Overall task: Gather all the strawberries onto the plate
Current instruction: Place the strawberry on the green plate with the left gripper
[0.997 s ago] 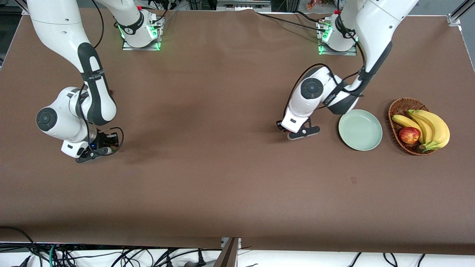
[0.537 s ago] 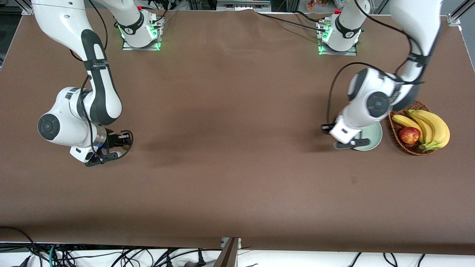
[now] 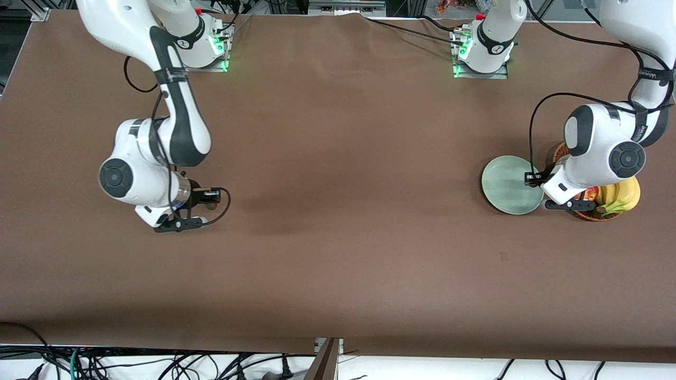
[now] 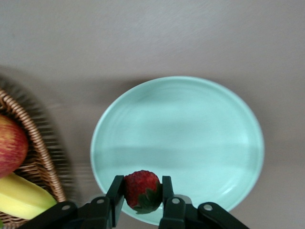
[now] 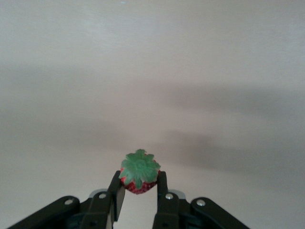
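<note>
My left gripper (image 4: 142, 196) is shut on a red strawberry (image 4: 142, 190) and holds it over the rim of the pale mint-green plate (image 4: 190, 133), on the side beside the basket. In the front view the plate (image 3: 507, 182) lies bare near the left arm's end, with the left hand (image 3: 562, 184) at its edge. My right gripper (image 5: 139, 188) is shut on a second strawberry (image 5: 139, 172), leafy top showing, over bare brown table. It shows in the front view (image 3: 210, 199) toward the right arm's end. A third strawberry is not in view.
A brown wicker basket (image 4: 35, 138) with a red-yellow apple (image 4: 8, 149) and bananas (image 4: 21, 202) stands right beside the plate, partly covered by the left hand in the front view (image 3: 597, 214). Brown cloth covers the table (image 3: 338, 211).
The left arm swung from the table across the plate to its basket-side edge. The right arm moved with its strawberry toward the middle of the table.
</note>
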Robot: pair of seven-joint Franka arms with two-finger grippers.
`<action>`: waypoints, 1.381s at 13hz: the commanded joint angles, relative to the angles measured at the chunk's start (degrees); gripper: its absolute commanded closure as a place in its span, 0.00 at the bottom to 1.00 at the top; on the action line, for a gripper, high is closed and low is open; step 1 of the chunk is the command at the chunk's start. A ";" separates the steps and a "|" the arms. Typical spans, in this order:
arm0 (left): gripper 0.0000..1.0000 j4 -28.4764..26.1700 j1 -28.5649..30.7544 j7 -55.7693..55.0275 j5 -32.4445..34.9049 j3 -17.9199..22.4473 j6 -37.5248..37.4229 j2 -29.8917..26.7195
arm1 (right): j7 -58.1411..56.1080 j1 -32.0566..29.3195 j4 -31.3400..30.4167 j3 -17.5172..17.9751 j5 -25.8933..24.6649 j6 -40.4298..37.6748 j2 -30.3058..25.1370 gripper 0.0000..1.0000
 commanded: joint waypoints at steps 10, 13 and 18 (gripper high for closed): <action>0.00 -3.05 -0.42 4.68 -1.77 0.93 6.59 -1.31 | 16.99 6.29 3.10 -0.02 0.72 -1.31 0.15 0.80; 0.00 -2.87 -0.42 4.68 -1.86 0.75 6.68 -5.54 | 17.35 7.26 3.63 -0.02 0.72 -1.31 0.59 0.80; 0.00 -2.17 -0.95 4.33 -1.86 0.23 6.68 -7.22 | 18.58 8.14 3.63 -0.02 0.72 -1.23 0.85 0.80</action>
